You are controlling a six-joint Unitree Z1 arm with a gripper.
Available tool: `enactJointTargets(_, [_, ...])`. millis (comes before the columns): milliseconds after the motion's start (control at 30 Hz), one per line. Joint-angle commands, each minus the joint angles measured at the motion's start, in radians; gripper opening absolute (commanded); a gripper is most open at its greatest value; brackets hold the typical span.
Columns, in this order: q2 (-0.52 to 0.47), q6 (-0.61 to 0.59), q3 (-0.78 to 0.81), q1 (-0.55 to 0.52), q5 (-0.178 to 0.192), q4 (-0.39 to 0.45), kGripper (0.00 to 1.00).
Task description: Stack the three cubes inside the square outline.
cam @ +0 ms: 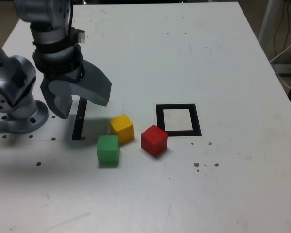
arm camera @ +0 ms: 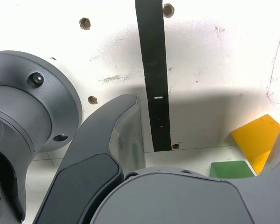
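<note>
Three cubes sit close together on the white table: the yellow cube (cam: pixel 122 127), the green cube (cam: pixel 108 149) in front of it, and the red cube (cam: pixel 154 140) toward the exterior view's right. None of them is stacked. The square outline (cam: pixel 160 119) lies just right of the red cube, and its white centre is bare. My gripper (cam: pixel 80 103) hangs open above the table, left of the cubes in the exterior view, with nothing between its fingers. The wrist view shows the gripper (arm camera: pixel 207 121) with the yellow cube (arm camera: pixel 257 137) and the green cube (arm camera: pixel 231 169) beside one finger.
A thin black strip (cam: pixel 79 119) lies on the table under the gripper, and the strip (arm camera: pixel 155 70) also shows in the wrist view. The arm's grey base (cam: pixel 19 116) stands at the exterior view's left. A few small holes and specks mark the tabletop.
</note>
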Motion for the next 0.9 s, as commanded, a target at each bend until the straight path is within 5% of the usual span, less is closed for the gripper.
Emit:
enactJointTargets(0, [0.004, -0.001, -0.004, -0.002, 0.002, 0.003, 0.99])
enactJointTargets(367, [-0.009, -0.001, -0.003, -0.002, 0.003, 0.005, 0.99])
enactJointTargets(867, [0.054, 0.0, -0.188, -0.004, 0.085, 0.048, 0.99])
